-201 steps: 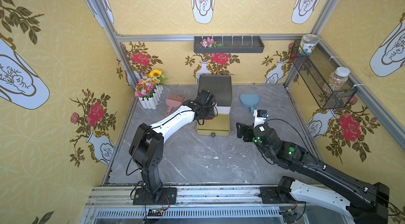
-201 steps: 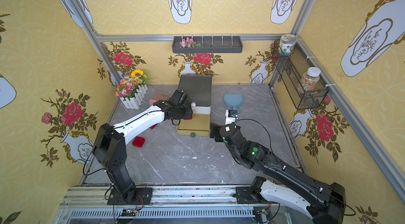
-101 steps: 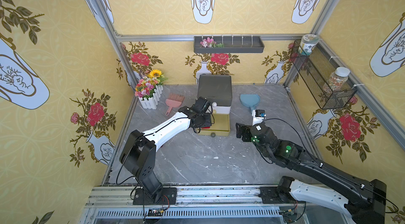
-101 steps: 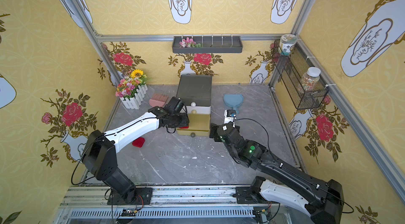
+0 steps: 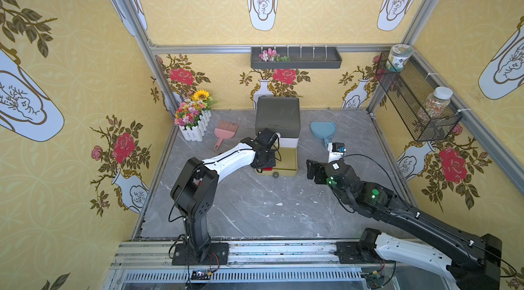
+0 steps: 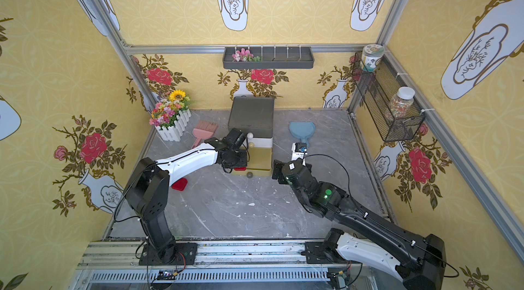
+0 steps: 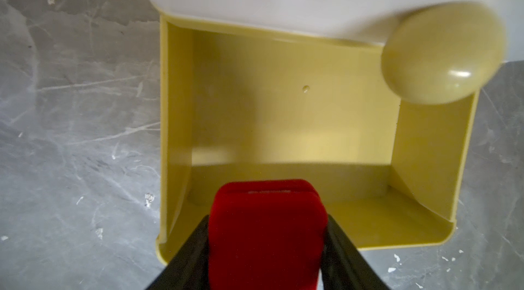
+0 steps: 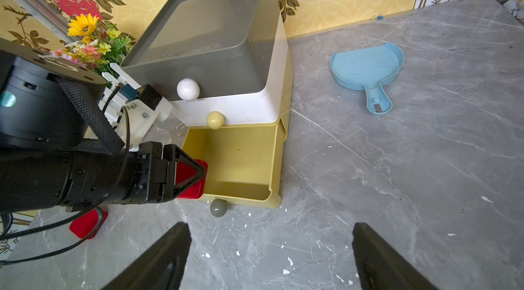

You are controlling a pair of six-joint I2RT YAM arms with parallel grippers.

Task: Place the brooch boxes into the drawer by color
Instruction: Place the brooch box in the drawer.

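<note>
— How many red brooch boxes?
— Three. The first box point(image 7: 266, 234) is pinched in the left jaws over the open olive-yellow tier point(image 7: 283, 98) of the three-tier drawer point(image 6: 251, 115), perhaps touching its front wall. The other two lie on the worktop point(image 6: 241, 217), beside the left arm.
— Right jaws?
— Spread wide, empty, near the drawer.

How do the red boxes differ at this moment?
The held box is clamped in the left tool, off the table, over the rim of the open yellow drawer. The loose boxes lie flat on the table near the left arm, untouched. All are red with rounded corners.
</note>
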